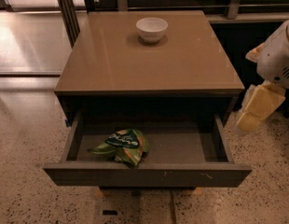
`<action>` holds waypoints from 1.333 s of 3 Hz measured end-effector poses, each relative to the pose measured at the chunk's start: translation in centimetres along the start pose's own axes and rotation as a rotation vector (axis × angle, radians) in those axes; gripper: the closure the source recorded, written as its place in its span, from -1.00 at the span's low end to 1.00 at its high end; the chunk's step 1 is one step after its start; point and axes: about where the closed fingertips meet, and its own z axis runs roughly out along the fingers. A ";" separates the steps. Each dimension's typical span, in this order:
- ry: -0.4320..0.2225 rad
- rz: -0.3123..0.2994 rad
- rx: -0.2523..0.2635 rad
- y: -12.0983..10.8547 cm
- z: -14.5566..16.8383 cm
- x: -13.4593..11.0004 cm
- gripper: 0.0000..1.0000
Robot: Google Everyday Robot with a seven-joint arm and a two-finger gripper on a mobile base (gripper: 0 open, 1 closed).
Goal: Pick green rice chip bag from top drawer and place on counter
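The green rice chip bag (122, 146) lies crumpled on the grey floor of the open top drawer (147, 174), left of its middle and near the front panel. The drawer is pulled out under the glossy tan counter (149, 62) of the dark cabinet. My gripper (251, 118) hangs at the right edge of the view, beside the cabinet's right side and above the floor. It is higher than the drawer, outside it, and well apart from the bag. It holds nothing that I can see.
A white bowl (152, 29) stands on the counter near its back edge. Speckled floor (23, 139) surrounds the cabinet. Metal frame legs (67, 8) stand behind the counter at the back left.
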 end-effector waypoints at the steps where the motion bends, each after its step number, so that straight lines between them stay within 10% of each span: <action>1: -0.171 0.145 -0.119 1.1 7.4 -3.0 -1.00; 2: -0.348 0.214 -0.184 0.4 12.4 -7.5 -1.00; 4: -0.388 0.229 -0.206 0.6 13.2 -8.5 -1.00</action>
